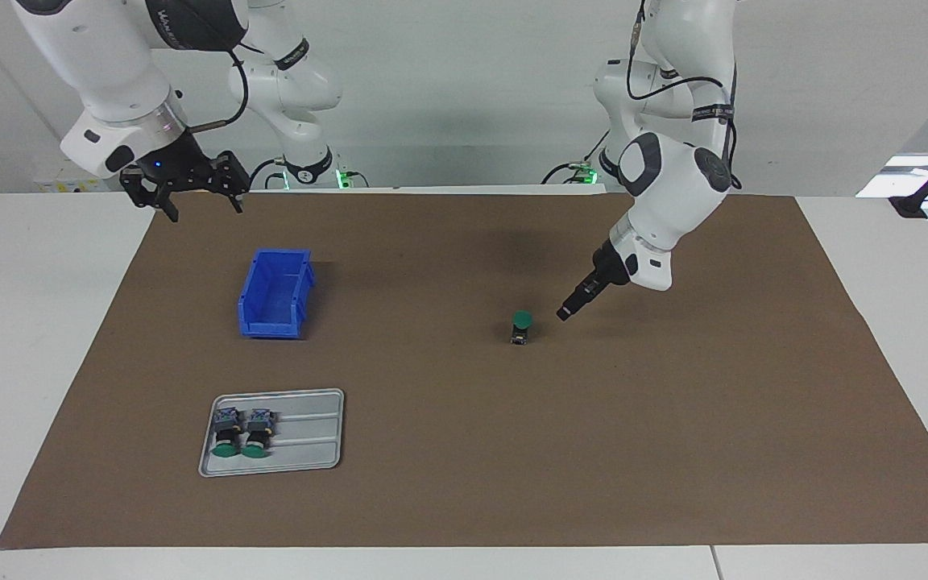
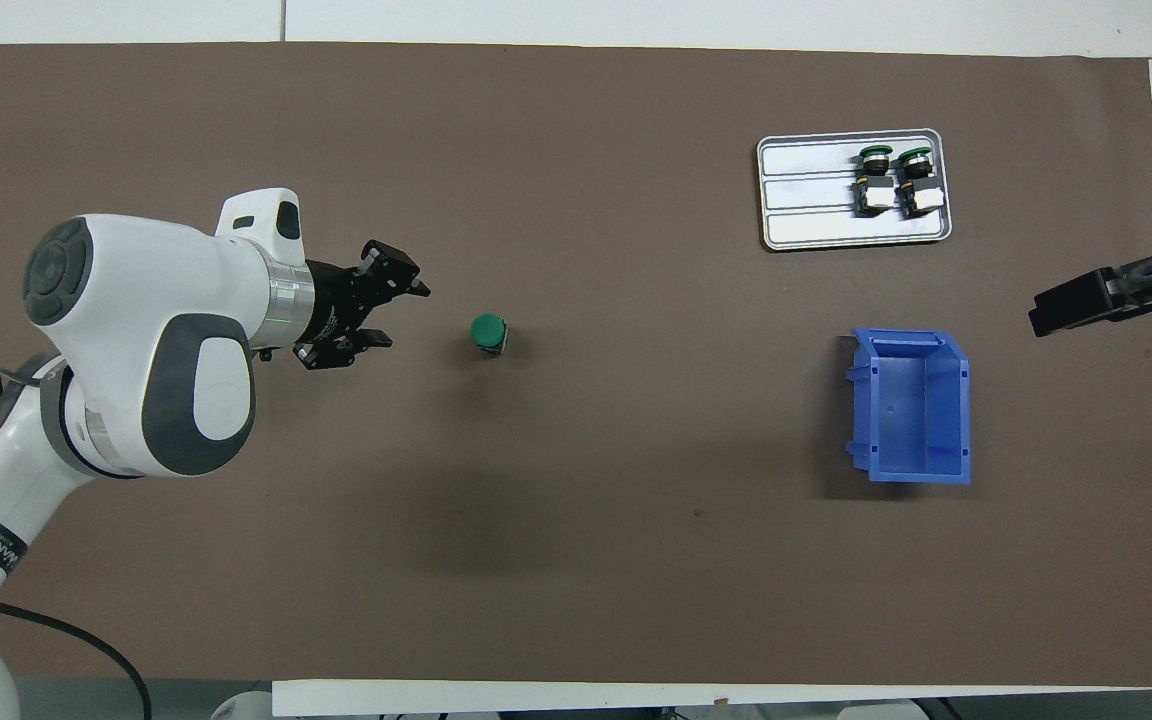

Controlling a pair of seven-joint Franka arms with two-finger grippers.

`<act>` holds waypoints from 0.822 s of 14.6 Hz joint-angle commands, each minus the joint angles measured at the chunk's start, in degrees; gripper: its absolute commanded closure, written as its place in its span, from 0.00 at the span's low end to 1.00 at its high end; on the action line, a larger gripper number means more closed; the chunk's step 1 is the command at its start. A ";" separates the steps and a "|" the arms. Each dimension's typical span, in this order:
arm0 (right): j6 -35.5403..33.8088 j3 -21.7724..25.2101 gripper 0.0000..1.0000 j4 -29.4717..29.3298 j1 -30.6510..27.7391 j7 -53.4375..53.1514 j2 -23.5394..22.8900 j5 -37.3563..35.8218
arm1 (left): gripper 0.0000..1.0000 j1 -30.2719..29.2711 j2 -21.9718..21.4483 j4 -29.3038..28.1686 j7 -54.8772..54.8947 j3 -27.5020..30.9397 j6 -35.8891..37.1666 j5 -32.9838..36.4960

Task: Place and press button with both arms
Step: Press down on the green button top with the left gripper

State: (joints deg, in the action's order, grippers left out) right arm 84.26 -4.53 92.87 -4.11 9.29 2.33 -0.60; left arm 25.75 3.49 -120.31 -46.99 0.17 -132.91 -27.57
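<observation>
One button (image 1: 521, 326) (image 2: 488, 332) stands upright on the brown mat, green cap up, with nothing touching it. My left gripper (image 1: 564, 313) (image 2: 407, 316) hangs well above the mat beside the button, toward the left arm's end of the table. It points at the button across a small gap. Its fingertips (image 2: 424, 290) stand apart and hold nothing. My right gripper (image 1: 203, 208) (image 2: 1039, 312) waits open and empty in the air, over the middle of the mat's edge at the right arm's end.
A grey tray (image 1: 311, 439) (image 2: 806, 215) holds two more green-capped buttons (image 1: 240, 435) (image 2: 894, 180) lying on their sides. An empty blue bin (image 1: 275, 294) (image 2: 911, 405) stands on the mat, nearer to the robots than the tray.
</observation>
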 commanded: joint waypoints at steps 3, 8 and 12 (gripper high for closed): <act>0.65 -0.04 0.01 1.26 -0.55 1.08 1.09 1.04 | 0.70 4.65 4.32 5.59 -3.45 0.19 1.16 9.55; 0.65 -0.13 0.01 1.26 -0.55 1.08 1.09 1.04 | 0.96 7.81 8.11 10.80 -4.86 0.19 5.91 15.34; 0.65 -0.04 0.01 1.26 -0.55 1.08 1.09 1.04 | 0.98 8.17 10.22 10.97 -4.95 0.19 3.28 15.71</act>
State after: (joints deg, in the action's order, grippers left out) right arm 84.26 -4.53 92.87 -4.11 9.29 2.33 -0.60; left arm 33.31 11.98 -110.81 -50.75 -0.20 -129.01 -13.41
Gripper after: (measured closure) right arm 0.004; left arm 0.978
